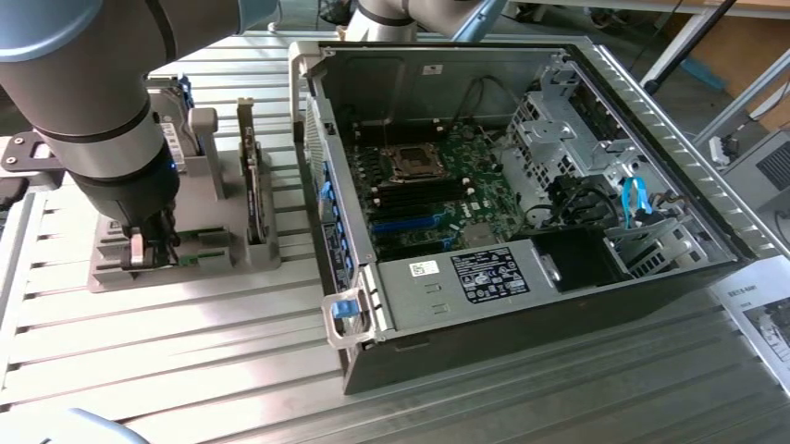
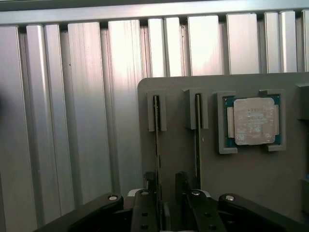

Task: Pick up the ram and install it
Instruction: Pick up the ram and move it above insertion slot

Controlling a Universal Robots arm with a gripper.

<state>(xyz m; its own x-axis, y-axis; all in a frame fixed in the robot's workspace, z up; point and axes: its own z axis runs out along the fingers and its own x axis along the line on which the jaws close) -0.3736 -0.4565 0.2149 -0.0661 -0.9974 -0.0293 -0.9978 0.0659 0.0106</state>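
Observation:
Two thin green ram sticks stand on edge in slots of the grey holder plate (image 2: 241, 193). My gripper (image 2: 165, 187) is open and hangs over the end of one ram stick (image 2: 157, 140), whose edge runs in between the two dark fingers, close to one finger (image 2: 148, 191). The other ram stick (image 2: 198, 140) stands parallel beside it, outside the fingers. In the exterior view my gripper (image 1: 148, 248) reaches down onto the grey holder (image 1: 222, 264), at the exterior view's left of the open computer case (image 1: 494, 305). Nothing is lifted.
A processor chip (image 2: 253, 121) lies in a pocket of the holder. An upright card (image 1: 253, 185) and a drive with blue rails (image 1: 185, 111) stand on the holder behind my gripper. The motherboard (image 1: 432, 199) lies inside the case. The table is ribbed aluminium (image 1: 185, 351).

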